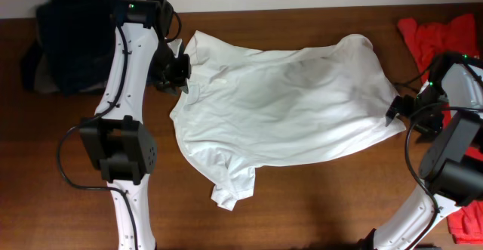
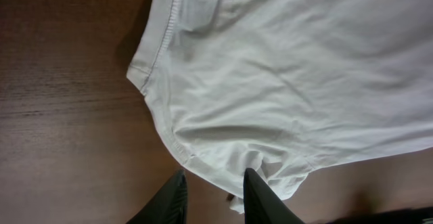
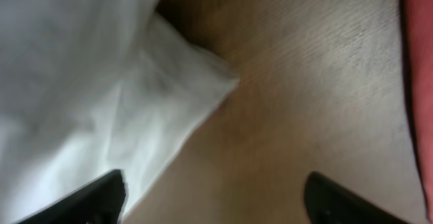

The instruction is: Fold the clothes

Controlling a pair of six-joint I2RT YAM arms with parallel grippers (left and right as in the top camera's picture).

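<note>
The clothes are a white T-shirt [image 1: 287,99] lying spread and rumpled across the middle of the table, collar end to the left, one sleeve trailing toward the front. My left gripper [image 1: 179,69] sits at the shirt's left edge. In the left wrist view its fingers [image 2: 260,198] stand a little apart over bare wood, with the ribbed hem of the shirt [image 2: 284,75] just ahead of the tips and nothing pinched. My right gripper [image 1: 396,114] is at the shirt's right edge. Its jaws [image 3: 215,180] are wide open beside a loose corner of the shirt [image 3: 81,82].
Dark navy garments [image 1: 72,38] are piled at the back left corner. A red T-shirt [image 1: 445,35] lies at the back right and shows as a red strip [image 3: 419,82] in the right wrist view. Brown wooden table [image 1: 317,212] shows in front of the shirt.
</note>
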